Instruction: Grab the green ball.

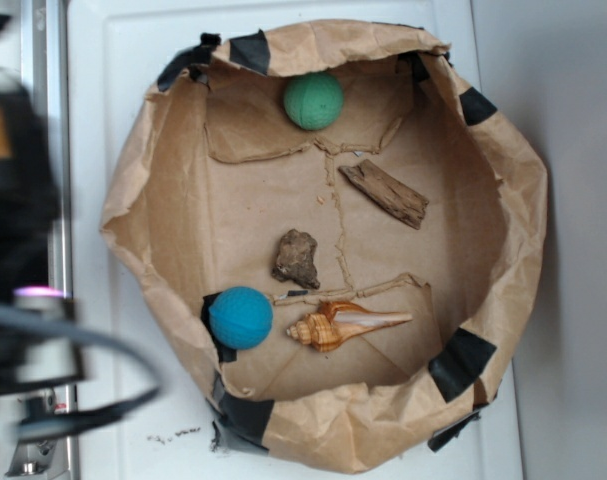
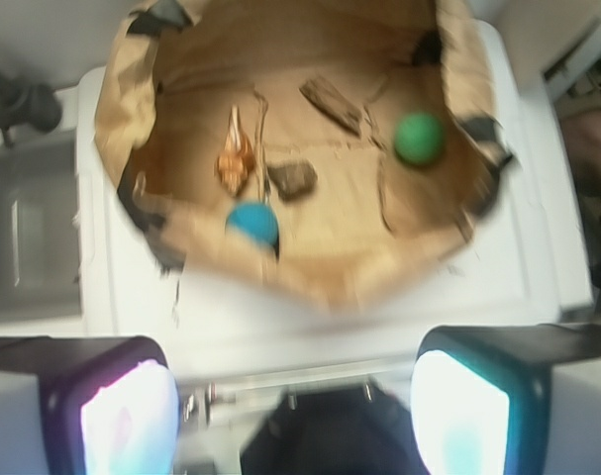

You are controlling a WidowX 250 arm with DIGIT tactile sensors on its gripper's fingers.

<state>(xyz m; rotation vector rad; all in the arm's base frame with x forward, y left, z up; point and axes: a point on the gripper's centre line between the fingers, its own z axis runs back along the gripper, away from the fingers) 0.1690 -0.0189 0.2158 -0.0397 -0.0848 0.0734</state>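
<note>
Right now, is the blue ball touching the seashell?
Apart. The exterior view shows a narrow strip of brown paper between the blue ball and the blunt end of the seashell; the blurrier wrist view also shows them separate.

- The robot arm (image 1: pixel 18 230) is a dark blur, cut off at the exterior view's left edge
- The wrist view's gripper (image 2: pixel 295 416) is cropped below

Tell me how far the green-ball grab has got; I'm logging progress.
Nothing looks done yet. The green ball sits untouched at the paper bin's far edge, apart from the blue ball, seashell, rock and wood piece. The gripper is open, empty, outside the bin. Left: reach, descend, close on it.
</note>
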